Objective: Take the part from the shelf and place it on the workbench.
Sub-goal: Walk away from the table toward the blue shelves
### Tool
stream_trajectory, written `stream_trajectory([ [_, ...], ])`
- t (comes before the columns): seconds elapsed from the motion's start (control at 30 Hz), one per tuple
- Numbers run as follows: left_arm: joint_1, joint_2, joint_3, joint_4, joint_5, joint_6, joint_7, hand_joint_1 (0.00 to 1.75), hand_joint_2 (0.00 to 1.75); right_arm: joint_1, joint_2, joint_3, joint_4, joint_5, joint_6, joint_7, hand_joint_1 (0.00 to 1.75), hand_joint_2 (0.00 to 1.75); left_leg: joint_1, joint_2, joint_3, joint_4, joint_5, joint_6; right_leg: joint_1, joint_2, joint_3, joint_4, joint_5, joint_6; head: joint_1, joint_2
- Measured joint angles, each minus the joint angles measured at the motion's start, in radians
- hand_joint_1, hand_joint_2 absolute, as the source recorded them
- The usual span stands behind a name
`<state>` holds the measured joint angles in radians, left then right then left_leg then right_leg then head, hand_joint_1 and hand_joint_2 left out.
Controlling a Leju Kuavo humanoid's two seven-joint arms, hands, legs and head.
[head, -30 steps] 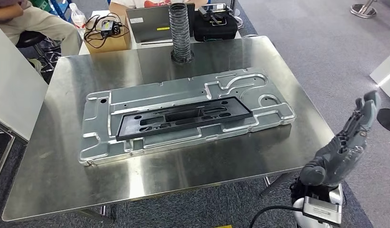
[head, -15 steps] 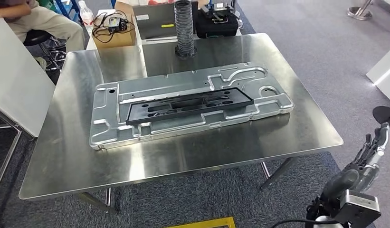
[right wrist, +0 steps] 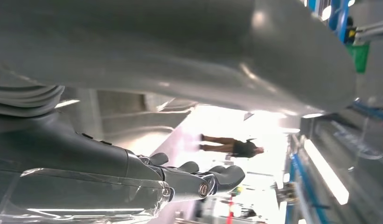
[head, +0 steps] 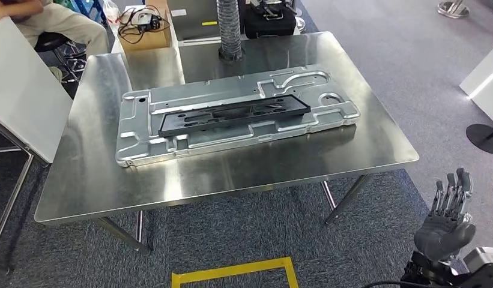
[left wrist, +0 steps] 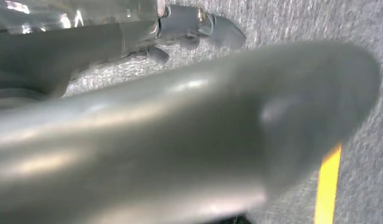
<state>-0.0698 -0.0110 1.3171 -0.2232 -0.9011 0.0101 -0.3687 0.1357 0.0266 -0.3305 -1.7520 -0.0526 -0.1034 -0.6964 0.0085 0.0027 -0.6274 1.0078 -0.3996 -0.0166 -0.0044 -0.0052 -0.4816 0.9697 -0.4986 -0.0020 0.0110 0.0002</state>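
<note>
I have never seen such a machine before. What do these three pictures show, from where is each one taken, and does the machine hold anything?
This is a humanoid robot with two arms, each ending in a many-fingered hand. The wide picture comes from a camera high on its body, looking forward and down. There you see a steel workbench; on it lies a large silver metal plate, and a flat black part rests on that plate. The right hand hangs low beside the bench, fingers apart, holding nothing. The other two pictures come from cameras at the wrists, so they look turned and very close. The left wrist view shows the left hand above grey carpet, also holding nothing. The right wrist view shows the right hand's dark fingers.
</note>
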Motion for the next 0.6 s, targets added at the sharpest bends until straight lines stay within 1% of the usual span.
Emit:
stream_trajectory([
  [0.03, 0.001, -0.001, 0.0, 0.0, -0.001, 0.0, 0.002, 0.0, 0.0, -0.003, 0.013, -0.02, 0.021, -0.007, 0.025, 0.0, 0.0, 0.0, 0.001, -0.001, -0.01, 0.027, -0.035, -0.004, -0.001, -0.002, -0.01, -0.004, 0.012, -0.008, -0.002, 0.0],
  [0.07, 0.001, -0.003, 0.0, 0.0, -0.002, 0.0, 0.005, 0.0, 0.0, -0.005, 0.023, -0.039, 0.047, -0.013, 0.043, 0.0, 0.0, 0.0, 0.002, -0.001, -0.025, 0.075, -0.087, -0.006, -0.001, -0.004, -0.022, -0.005, 0.024, -0.013, -0.004, 0.0],
  [0.1, 0.001, -0.004, 0.0, 0.0, -0.004, 0.001, 0.008, 0.0, 0.0, -0.008, 0.032, -0.058, 0.074, -0.017, 0.056, 0.0, 0.0, 0.0, 0.003, -0.001, -0.041, 0.138, -0.141, -0.009, 0.001, -0.004, -0.036, -0.004, 0.035, -0.018, -0.006, 0.0],
  [0.13, 0.001, -0.005, 0.0, 0.0, -0.006, 0.002, 0.01, 0.0, 0.0, -0.01, 0.039, -0.075, 0.103, -0.019, 0.065, 0.0, 0.0, 0.0, 0.003, -0.001, -0.054, 0.204, -0.181, -0.011, 0.003, -0.005, -0.051, -0.003, 0.046, -0.019, -0.007, 0.0],
  [0.17, 0.001, -0.006, 0.0, 0.0, -0.007, 0.002, 0.011, 0.0, 0.0, -0.011, 0.044, -0.091, 0.13, -0.017, 0.073, 0.001, 0.0, 0.0, 0.003, -0.001, -0.058, 0.254, -0.197, -0.013, 0.004, -0.006, -0.067, 0.0, 0.056, -0.019, -0.007, 0.0],
  [0.2, 0.001, -0.006, 0.0, 0.0, -0.008, 0.003, 0.012, 0.0, 0.0, -0.015, 0.048, -0.106, 0.164, -0.012, 0.083, 0.001, 0.0, 0.0, 0.003, -0.001, -0.046, 0.273, -0.187, -0.013, 0.005, -0.006, -0.084, 0.003, 0.067, -0.018, -0.008, 0.0],
  [0.23, 0.0, -0.006, 0.0, 0.0, -0.009, 0.003, 0.014, 0.0, 0.0, -0.02, 0.051, -0.12, 0.204, -0.006, 0.096, 0.002, 0.0, 0.0, 0.003, -0.001, -0.016, 0.257, -0.16, -0.013, 0.005, -0.006, -0.101, 0.008, 0.077, -0.017, -0.008, 0.0],
  [0.27, -0.001, -0.006, 0.0, 0.0, -0.01, 0.003, 0.014, 0.0, 0.0, -0.026, 0.052, -0.134, 0.248, 0.0, 0.113, 0.003, 0.0, 0.0, 0.003, -0.001, 0.029, 0.208, -0.132, -0.011, 0.005, -0.006, -0.117, 0.013, 0.085, -0.014, -0.008, 0.0],
  [0.3, -0.003, -0.006, 0.0, 0.0, -0.011, 0.003, 0.014, 0.0, 0.0, -0.032, 0.053, -0.148, 0.296, 0.006, 0.131, 0.004, 0.0, 0.0, 0.002, -0.001, 0.085, 0.136, -0.119, -0.008, 0.006, -0.006, -0.131, 0.021, 0.093, -0.01, -0.008, 0.0],
  [0.33, -0.005, -0.006, 0.0, 0.0, -0.012, 0.003, 0.014, 0.0, 0.0, -0.039, 0.054, -0.162, 0.345, 0.01, 0.15, 0.004, 0.0, 0.0, 0.0, -0.001, 0.134, 0.063, -0.121, -0.003, 0.007, -0.006, -0.142, 0.027, 0.099, -0.006, -0.007, 0.0],
  [0.37, -0.006, -0.007, 0.0, 0.0, -0.013, 0.003, 0.014, 0.0, 0.0, -0.046, 0.055, -0.175, 0.391, 0.015, 0.166, 0.004, 0.0, 0.0, -0.002, -0.001, 0.166, 0.009, -0.13, 0.001, 0.007, -0.006, -0.148, 0.032, 0.106, 0.0, -0.007, 0.0],
  [0.4, -0.007, -0.007, 0.0, 0.0, -0.014, 0.003, 0.013, 0.0, 0.0, -0.054, 0.055, -0.188, 0.438, 0.022, 0.181, 0.004, 0.0, 0.0, -0.005, -0.002, 0.181, -0.022, -0.139, 0.006, 0.008, -0.007, -0.152, 0.034, 0.113, 0.005, -0.009, 0.0],
  [0.43, -0.006, -0.008, 0.0, 0.0, -0.016, 0.003, 0.013, 0.0, 0.0, -0.062, 0.055, -0.202, 0.489, 0.03, 0.191, 0.004, 0.0, 0.0, -0.006, -0.002, 0.181, -0.032, -0.137, 0.012, 0.007, -0.008, -0.153, 0.033, 0.122, 0.01, -0.01, 0.0],
  [0.47, -0.005, -0.009, 0.0, 0.0, -0.017, 0.002, 0.013, 0.0, 0.0, -0.069, 0.055, -0.217, 0.538, 0.042, 0.197, 0.004, 0.0, 0.0, -0.005, -0.002, 0.173, -0.033, -0.128, 0.018, 0.005, -0.008, -0.155, 0.032, 0.126, 0.016, -0.013, 0.0],
  [0.5, -0.005, -0.01, 0.001, 0.0, -0.019, 0.002, 0.013, 0.0, 0.0, -0.074, 0.055, -0.232, 0.585, 0.056, 0.2, 0.003, 0.0, 0.0, -0.003, -0.002, 0.166, -0.034, -0.117, 0.025, 0.004, -0.007, -0.16, 0.039, 0.116, 0.022, -0.015, 0.0],
  [0.53, -0.005, -0.011, 0.001, 0.0, -0.02, 0.002, 0.013, 0.0, 0.0, -0.079, 0.054, -0.249, 0.633, 0.071, 0.203, 0.003, 0.0, 0.0, -0.001, -0.002, 0.156, -0.037, -0.105, 0.032, 0.001, -0.005, -0.17, 0.06, 0.088, 0.028, -0.012, 0.0],
  [0.57, -0.005, -0.012, 0.001, 0.0, -0.022, 0.001, 0.013, 0.0, 0.0, -0.084, 0.052, -0.267, 0.678, 0.085, 0.205, 0.002, 0.0, 0.0, 0.0, -0.003, 0.144, -0.038, -0.093, 0.037, -0.001, -0.003, -0.185, 0.102, 0.042, 0.033, -0.01, 0.0],
  [0.6, -0.005, -0.012, 0.001, 0.0, -0.023, 0.001, 0.012, 0.0, 0.0, -0.091, 0.049, -0.285, 0.724, 0.098, 0.207, 0.002, 0.0, 0.0, 0.0, -0.004, 0.129, -0.038, -0.081, 0.04, -0.003, -0.001, -0.203, 0.163, -0.013, 0.038, -0.008, 0.0],
])
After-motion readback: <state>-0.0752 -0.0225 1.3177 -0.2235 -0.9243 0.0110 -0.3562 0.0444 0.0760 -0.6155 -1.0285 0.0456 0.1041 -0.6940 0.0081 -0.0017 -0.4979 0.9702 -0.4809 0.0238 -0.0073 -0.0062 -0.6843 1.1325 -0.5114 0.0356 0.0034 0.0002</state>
